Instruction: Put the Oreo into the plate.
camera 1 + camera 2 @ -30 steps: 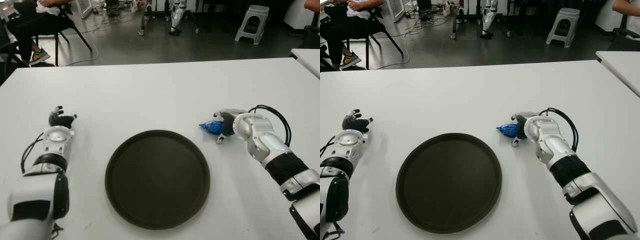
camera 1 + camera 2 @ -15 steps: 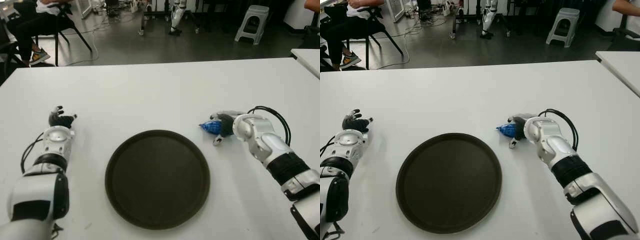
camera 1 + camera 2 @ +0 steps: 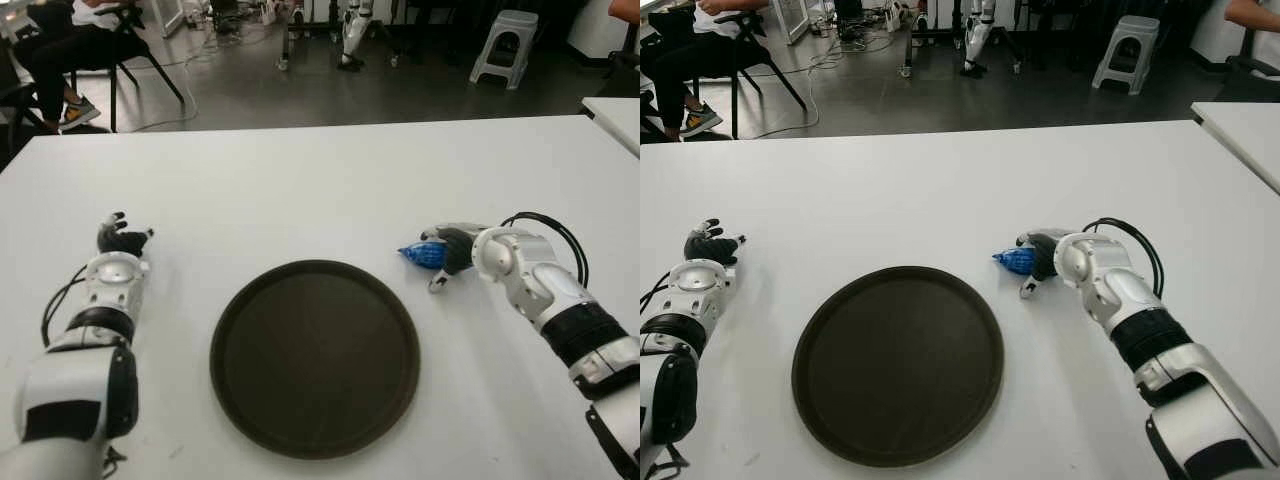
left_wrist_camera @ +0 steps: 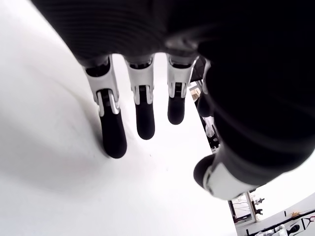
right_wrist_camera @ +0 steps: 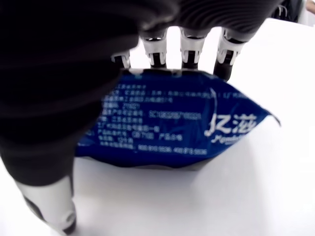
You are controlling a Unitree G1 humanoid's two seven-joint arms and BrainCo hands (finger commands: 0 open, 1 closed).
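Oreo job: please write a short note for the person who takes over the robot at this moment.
Right hand: fingers curled over the blue Oreo packet, thumb not yet closed; the packet lies on the white table, to the right of the plate.
Left hand: open, holding nothing, at the left of the table, idle.
Plate: dark, round, in front of the robot, nothing in it.
Done: the reach to the packet.
Left: close the grasp, lift, carry to the plate, release.
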